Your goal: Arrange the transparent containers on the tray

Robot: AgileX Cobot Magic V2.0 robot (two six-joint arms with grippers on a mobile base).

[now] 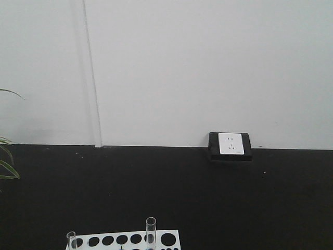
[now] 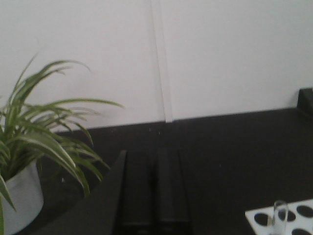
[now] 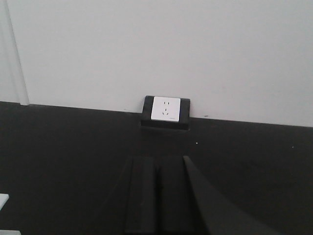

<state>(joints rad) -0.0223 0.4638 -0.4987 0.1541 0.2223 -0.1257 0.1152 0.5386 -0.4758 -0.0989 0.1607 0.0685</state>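
Observation:
Two transparent containers stand upright in a white rack [image 1: 125, 240] with round holes at the bottom edge of the front view: a short-showing tube [image 1: 71, 241] at the rack's left corner and a taller tube [image 1: 151, 232] near its right end. In the left wrist view one tube [image 2: 279, 216] rises from the rack's corner [image 2: 298, 215], well right of my left gripper [image 2: 157, 154]. That gripper's dark fingers lie pressed together with nothing between them. My right gripper [image 3: 156, 160] is likewise shut and empty above the black tabletop.
A potted plant [image 2: 34, 147] in a white pot stands at the left; its leaves [image 1: 6, 169] show at the front view's left edge. A white wall socket [image 1: 230, 144] in a black frame sits at the table's back edge. The tabletop [image 1: 208, 198] is black.

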